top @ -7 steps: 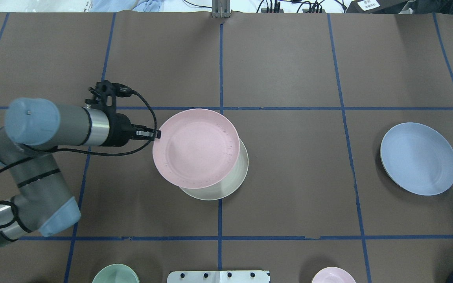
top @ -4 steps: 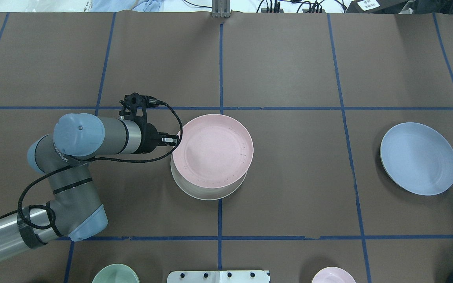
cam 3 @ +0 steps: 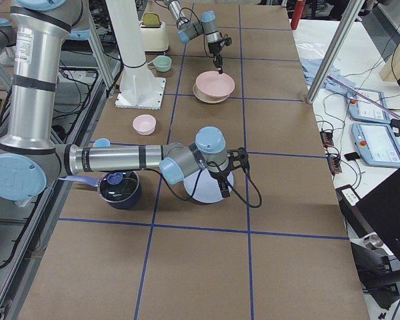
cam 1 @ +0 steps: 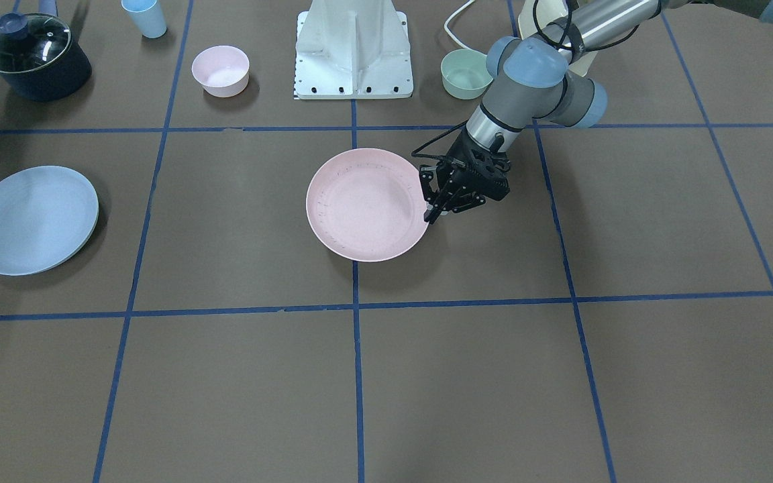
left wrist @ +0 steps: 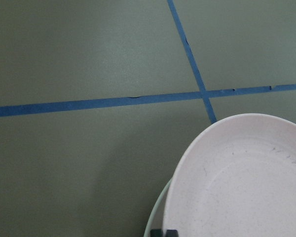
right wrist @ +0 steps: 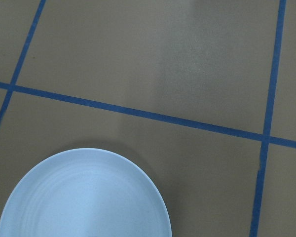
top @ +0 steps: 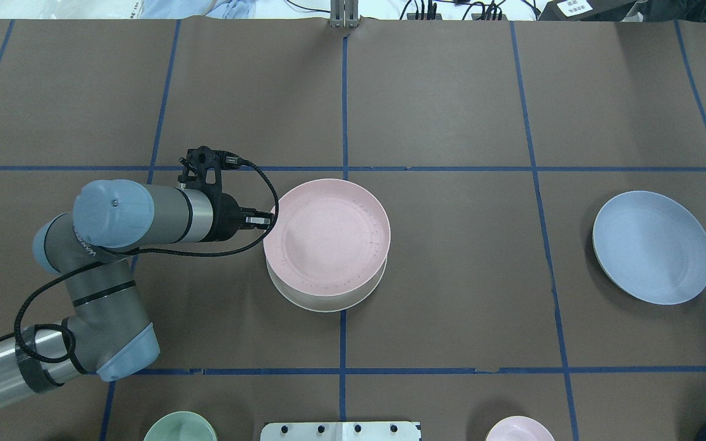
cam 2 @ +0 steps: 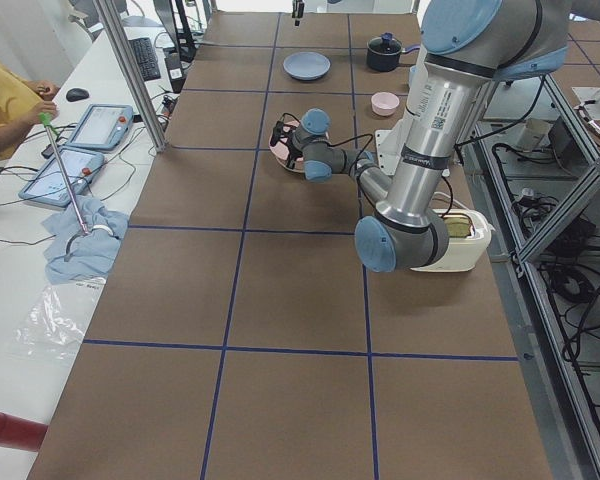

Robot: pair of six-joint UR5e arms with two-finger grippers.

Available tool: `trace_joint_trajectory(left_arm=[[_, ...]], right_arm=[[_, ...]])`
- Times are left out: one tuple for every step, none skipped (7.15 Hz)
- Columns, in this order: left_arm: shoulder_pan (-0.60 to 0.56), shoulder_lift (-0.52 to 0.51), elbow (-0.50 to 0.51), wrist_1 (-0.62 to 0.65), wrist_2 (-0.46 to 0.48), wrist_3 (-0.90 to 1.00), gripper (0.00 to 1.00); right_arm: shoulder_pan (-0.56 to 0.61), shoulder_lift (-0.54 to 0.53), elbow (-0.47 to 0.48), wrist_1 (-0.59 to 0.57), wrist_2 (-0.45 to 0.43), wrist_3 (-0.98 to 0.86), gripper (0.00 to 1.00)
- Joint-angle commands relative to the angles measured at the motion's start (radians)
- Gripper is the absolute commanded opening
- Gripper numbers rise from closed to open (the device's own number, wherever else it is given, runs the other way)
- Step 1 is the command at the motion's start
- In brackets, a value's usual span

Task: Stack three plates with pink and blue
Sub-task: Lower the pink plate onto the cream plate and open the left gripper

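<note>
The pale pink plate (top: 327,233) is held just above the cream-white plate (top: 328,301) at the table's middle, and only the cream rim peeks out below it. My left gripper (top: 265,219) is at the pink plate's left rim and looks shut on it; the same gripper (cam 1: 429,208) shows in the front view. The left wrist view shows the pink plate (left wrist: 237,182) over the cream rim (left wrist: 155,224). The light blue plate (top: 652,247) lies alone at the far right. My right gripper (cam 3: 225,188) hovers at the blue plate (right wrist: 84,197); I cannot tell whether it is open or shut.
A small pink bowl (cam 1: 220,69) and a small green bowl (cam 1: 465,74) stand either side of the white robot base (cam 1: 354,47). A dark pot with a glass lid (cam 1: 32,57) and a light blue cup (cam 1: 145,17) stand near the robot's right.
My left arm carried the pink plate to the right over the cream plate, then lowered and levelled it so it now is held nearly centred just above the cream plate. The blue plate has not moved.
</note>
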Motion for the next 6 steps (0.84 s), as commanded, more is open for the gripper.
trace_joint_trajectory(left_arm=[[0.007,0.027,-0.012,0.002,0.003,0.001,0.0],[0.011,0.021,-0.013,0.002,0.004,0.001,0.0],[0.025,0.017,-0.012,0.003,0.004,-0.001,0.0],[0.034,0.014,-0.01,0.003,0.006,-0.003,0.0],[0.04,0.014,-0.009,0.003,0.006,-0.003,0.0],[0.04,0.014,-0.007,0.003,0.006,-0.003,0.0]], right_arm=[[0.0,0.0,0.0,-0.001,0.0,0.0,1.0],[0.0,0.0,0.0,0.0,0.0,-0.001,1.0],[0.0,0.0,-0.001,-0.001,0.0,-0.001,1.0],[0.0,0.0,-0.002,-0.002,0.0,-0.003,1.0],[0.0,0.0,-0.002,-0.002,0.0,-0.003,1.0],[0.0,0.0,-0.002,-0.002,0.0,-0.003,1.0]])
